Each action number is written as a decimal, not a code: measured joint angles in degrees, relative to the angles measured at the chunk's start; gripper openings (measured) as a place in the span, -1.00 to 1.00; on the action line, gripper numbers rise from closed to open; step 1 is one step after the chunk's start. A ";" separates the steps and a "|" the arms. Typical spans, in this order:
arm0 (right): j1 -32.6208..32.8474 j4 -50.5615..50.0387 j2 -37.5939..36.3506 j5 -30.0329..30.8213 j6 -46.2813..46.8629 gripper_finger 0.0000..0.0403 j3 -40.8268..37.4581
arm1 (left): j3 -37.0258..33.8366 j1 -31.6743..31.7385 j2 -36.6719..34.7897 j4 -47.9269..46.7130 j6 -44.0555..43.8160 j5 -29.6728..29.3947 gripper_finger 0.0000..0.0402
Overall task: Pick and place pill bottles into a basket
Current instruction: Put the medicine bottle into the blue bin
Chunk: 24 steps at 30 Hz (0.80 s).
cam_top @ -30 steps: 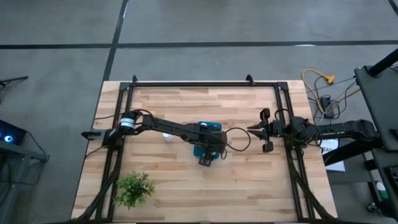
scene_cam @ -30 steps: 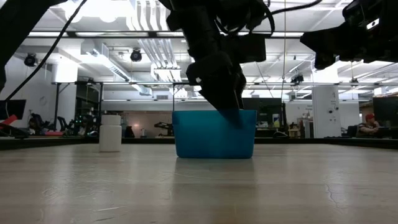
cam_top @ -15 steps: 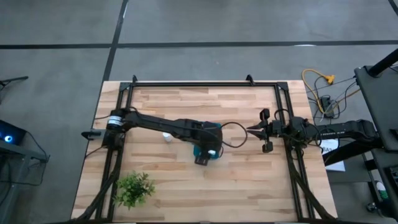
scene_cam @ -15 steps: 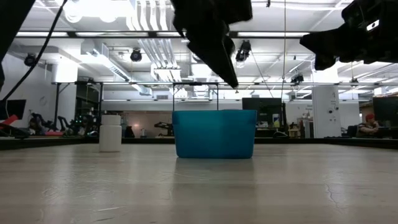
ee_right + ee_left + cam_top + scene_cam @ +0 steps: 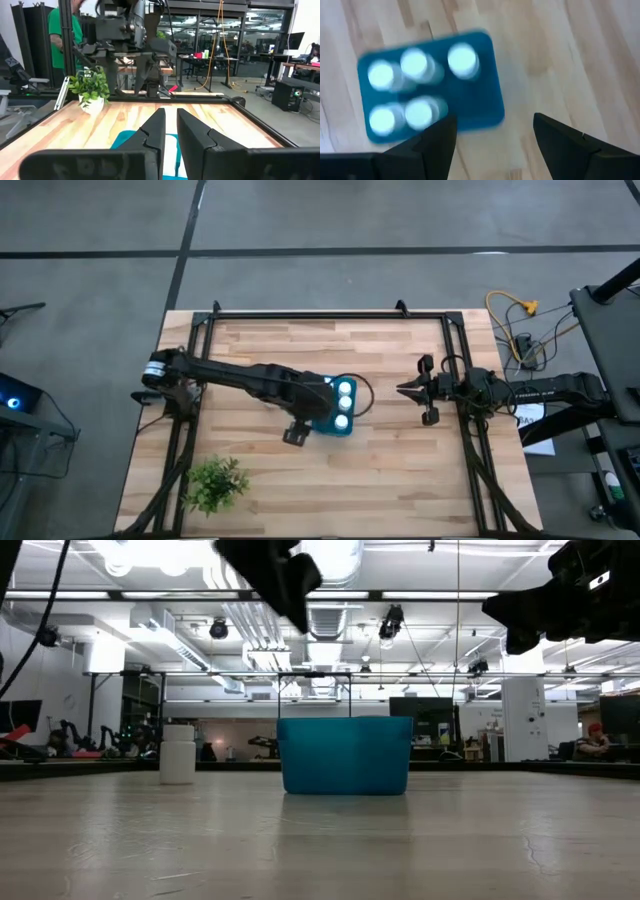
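The left gripper (image 5: 294,436) is held above the table (image 5: 400,470), just beside the basket's (image 5: 330,423) near-left corner, with its fingers (image 5: 435,142) spread apart and nothing between them. The right gripper (image 5: 404,390) is parked well apart from the basket, toward the right edge of the table, its fingers (image 5: 152,132) pressed almost together and empty.

From the left wrist view the basket (image 5: 485,100) is seen from straight above, and five white bottles (image 5: 462,60) are counted inside it: three in one row, two in the other. In the high view only three caps (image 5: 344,388) are seen whole in the basket, the rest being partly or fully hidden under the left arm. In the low view only the blue wall of the basket (image 5: 345,755) is shown; its contents are hidden. There, one more bottle (image 5: 177,754) is seen standing upright on the table, apart from the basket; in the high view it cannot be made out.

The right wrist view takes in a small corner of the basket (image 5: 122,139) past the closed fingers, the potted plant (image 5: 91,90) standing on the table beyond it, and a person in a green top (image 5: 62,37) in the room behind.
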 joint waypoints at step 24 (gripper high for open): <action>0.00 -0.02 0.08 0.00 0.21 -0.81 0.00 | -31.92 1.95 -24.53 10.35 3.18 -2.01 0.22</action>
